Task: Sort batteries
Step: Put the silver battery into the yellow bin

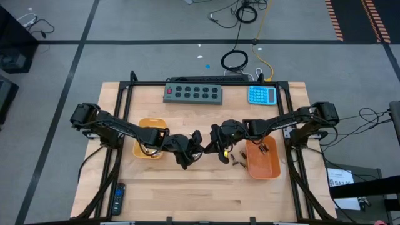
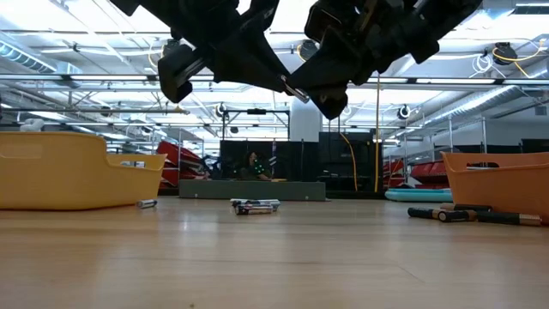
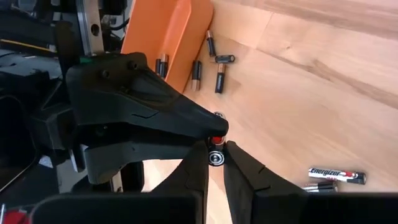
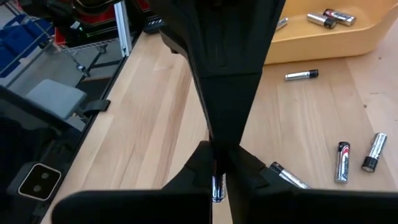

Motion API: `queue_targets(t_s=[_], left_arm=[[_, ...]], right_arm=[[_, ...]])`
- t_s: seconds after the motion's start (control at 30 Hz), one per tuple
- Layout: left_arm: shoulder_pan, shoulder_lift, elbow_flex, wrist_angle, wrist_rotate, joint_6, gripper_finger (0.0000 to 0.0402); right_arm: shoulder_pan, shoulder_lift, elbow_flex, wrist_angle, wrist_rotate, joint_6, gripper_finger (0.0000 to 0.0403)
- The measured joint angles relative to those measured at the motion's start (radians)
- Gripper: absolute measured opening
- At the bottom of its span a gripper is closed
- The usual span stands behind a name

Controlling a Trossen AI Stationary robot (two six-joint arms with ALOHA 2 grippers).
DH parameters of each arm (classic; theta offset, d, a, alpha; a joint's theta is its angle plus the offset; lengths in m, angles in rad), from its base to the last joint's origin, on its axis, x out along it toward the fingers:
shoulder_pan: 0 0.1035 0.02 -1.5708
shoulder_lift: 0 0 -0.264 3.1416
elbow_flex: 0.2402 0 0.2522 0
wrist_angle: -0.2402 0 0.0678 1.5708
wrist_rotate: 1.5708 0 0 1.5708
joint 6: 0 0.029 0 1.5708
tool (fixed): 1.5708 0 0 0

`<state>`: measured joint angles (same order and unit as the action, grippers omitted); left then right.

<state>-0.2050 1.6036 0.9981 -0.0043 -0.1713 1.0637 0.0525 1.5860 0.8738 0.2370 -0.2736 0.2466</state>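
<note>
Both grippers meet above the middle of the table, between the yellow tray [image 1: 150, 145] on the left and the orange tray [image 1: 262, 159] on the right. My left gripper [image 1: 199, 145] and my right gripper [image 1: 211, 144] are both shut on one small silver battery [image 3: 215, 157], which is held well above the wood. Loose batteries [image 1: 234, 161] lie flat on the table beside the orange tray, and others [image 4: 342, 162] lie near the yellow tray. At least three batteries [image 4: 329, 17] lie inside the yellow tray. My left gripper pinches the battery's end [image 3: 216, 160] between its two fingertips, coming from the table's left and slanting down. The battery is lifted clear of the table. My right gripper pinches the same battery [image 4: 217, 186] between its two fingertips, coming from the table's right and slanting down. Its own fingers hide most of the battery.
A grey power strip [image 1: 194, 93] and a blue calculator [image 1: 262, 95] lie at the far edge. A black remote control [image 1: 117, 199] lies near the front left corner. Bare wood stretches along the near side of the table [image 1: 200, 194].
</note>
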Motion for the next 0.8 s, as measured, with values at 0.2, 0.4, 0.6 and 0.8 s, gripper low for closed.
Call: queue_targets(t_s=[0.2, 0.4, 0.6, 0.8], left_arm=[[0.0, 0.011, 0.0, -0.005, -0.041, -0.031, 0.0033], [0.002, 0.007, 0.002, -0.045, -0.091, -0.142, 0.0033], [0.001, -0.023, -0.001, -0.179, -0.095, -0.279, 0.0033], [-0.002, -0.111, 0.001, -0.358, -0.092, -0.55, 0.0033]], right_arm=[[-0.003, 0.0, 0.0, 0.002, 0.016, -0.018, 0.0034], [-0.041, 0.0, 0.0, -0.002, 0.024, -0.023, 0.0132], [-0.073, -0.019, 0.009, 0.003, -0.051, -0.055, 0.0186], [-0.091, -0.027, 0.004, -0.134, -0.046, -0.096, 0.0184]])
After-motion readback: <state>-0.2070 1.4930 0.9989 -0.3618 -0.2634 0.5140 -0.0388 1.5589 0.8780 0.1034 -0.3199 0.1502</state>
